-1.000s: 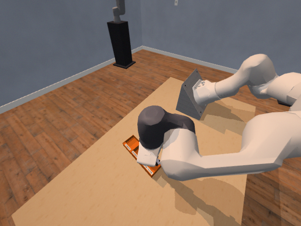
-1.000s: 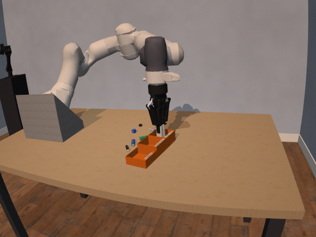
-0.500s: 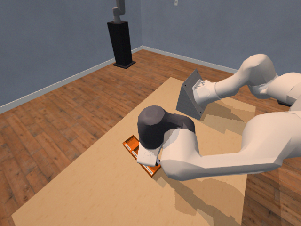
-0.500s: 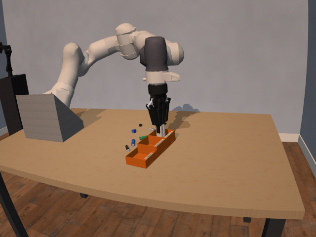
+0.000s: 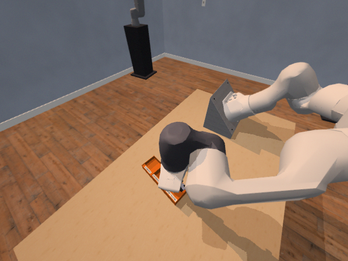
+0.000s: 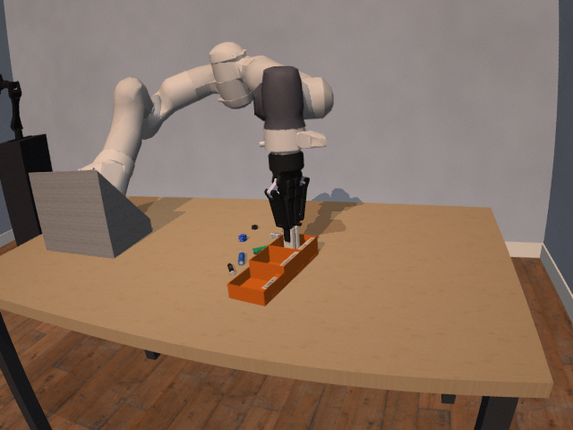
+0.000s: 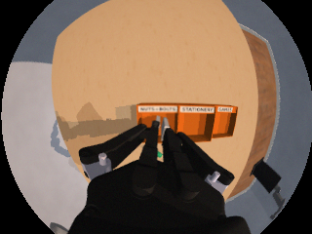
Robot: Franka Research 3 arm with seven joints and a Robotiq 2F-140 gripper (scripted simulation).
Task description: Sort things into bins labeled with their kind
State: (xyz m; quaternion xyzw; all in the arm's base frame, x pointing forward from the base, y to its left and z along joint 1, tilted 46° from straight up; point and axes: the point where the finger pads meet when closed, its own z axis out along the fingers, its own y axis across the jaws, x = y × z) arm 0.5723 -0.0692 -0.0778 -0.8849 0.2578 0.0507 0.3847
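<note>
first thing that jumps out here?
The arm, bent over mid-table with its end effector slightly open and its tips dipped into the far end of a row of orange bins; whether it pinches anything is too small to tell. A scatter of tiny parts lies on the table just left of the bins in the exterior view. A grey wedge at the table's far left corner carries the arm's base.
</note>
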